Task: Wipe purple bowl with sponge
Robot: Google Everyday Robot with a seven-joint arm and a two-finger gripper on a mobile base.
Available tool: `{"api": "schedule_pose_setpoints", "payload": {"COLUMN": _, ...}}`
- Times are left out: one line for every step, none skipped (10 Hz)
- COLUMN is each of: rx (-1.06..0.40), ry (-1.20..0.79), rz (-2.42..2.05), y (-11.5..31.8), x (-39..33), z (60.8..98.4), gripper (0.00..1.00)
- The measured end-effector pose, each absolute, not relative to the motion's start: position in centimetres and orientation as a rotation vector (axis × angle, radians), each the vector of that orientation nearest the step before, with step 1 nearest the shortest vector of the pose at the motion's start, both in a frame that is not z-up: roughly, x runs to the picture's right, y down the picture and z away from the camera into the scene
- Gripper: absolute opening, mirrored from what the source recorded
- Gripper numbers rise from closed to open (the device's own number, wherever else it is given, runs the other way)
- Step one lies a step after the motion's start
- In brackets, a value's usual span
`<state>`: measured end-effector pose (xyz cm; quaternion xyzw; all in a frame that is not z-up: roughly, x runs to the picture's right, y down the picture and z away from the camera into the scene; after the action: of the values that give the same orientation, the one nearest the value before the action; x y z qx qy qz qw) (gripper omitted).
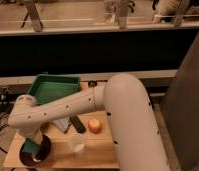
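A: What surrounds the pincer?

B: The wooden table is beneath it, with a large green plastic tray behind it. It reaches down into the wide dark purple bowl at the table's front corner.

A: And the small teal-green sponge block?

B: Right at the pincer, inside the bowl. I cannot tell its grip.

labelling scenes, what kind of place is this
Probably a lab or test workspace: a small wooden table with a green tray, and the gripper low over the purple bowl, railings behind.
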<state>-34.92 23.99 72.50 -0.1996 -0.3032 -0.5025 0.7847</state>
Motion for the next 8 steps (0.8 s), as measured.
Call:
{"api": "schedule_pose_setpoints", "payload": {"rx": -0.427, "ry": -0.661, "rz": -1.089, "y": 24.1, "x": -35.1, "z": 72.3, "gripper": 0.00}}
{"api": "schedule_pose_setpoints", "payload": {"rx": -0.424, "ry": -0.670, "rz": -1.094, "y": 24.2, "x": -35.3, "z": 72.0, "gripper": 0.00}}
{"api": "schedule_pose_setpoints", "payload": {"rx": -0.420, "ry": -0.686, "rz": -1.101, "y": 24.3, "x": -35.7, "z": 71.6, "gripper": 0.00}}
{"api": "schedule_pose_setpoints", "payload": {"rx": -0.420, "ry": -0.697, "rz": -1.110, "y": 24.6, "x": -36.0, "z": 71.3, "gripper": 0.00}}
{"api": "schedule_pose_setpoints", "payload": {"rx": -0.421, "ry": -0.713, "rz": -1.124, "y": 25.0, "x": -36.6, "z": 70.9, "gripper": 0.00}}
{"api": "schedule_pose_setpoints", "payload": {"rx": -0.424, "ry": -0.726, "rz": -1.138, "y": 25.4, "x": -37.1, "z": 70.6, "gripper": 0.00}}
{"api": "schedule_pose_setpoints", "payload": {"rx": -0.425, "ry": -0.730, "rz": -1.142, "y": 25.5, "x": -37.2, "z": 70.4, "gripper": 0.00}}
{"api": "schedule_pose_setpoints", "payload": {"rx": -0.428, "ry": -0.733, "rz": -1.146, "y": 25.6, "x": -37.2, "z": 70.2, "gripper": 0.00}}
